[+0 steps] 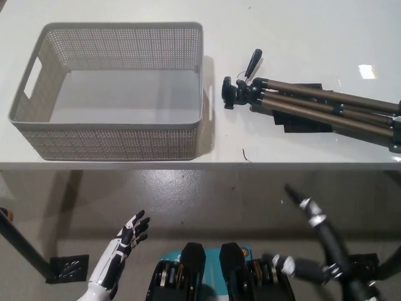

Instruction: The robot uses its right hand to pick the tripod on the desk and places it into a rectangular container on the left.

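A white counter point(125, 164) fills the upper part of the view, with a bright light glare point(367, 71) near its right edge. Below its front edge lies a grey, glossy floor point(207, 200).

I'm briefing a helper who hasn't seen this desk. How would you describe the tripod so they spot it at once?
On the white desk, look right of the grey perforated container. The tripod lies flat there, folded, its black head pointing toward the container. Its long bronze legs and black handle set it apart from anything else on the desk.
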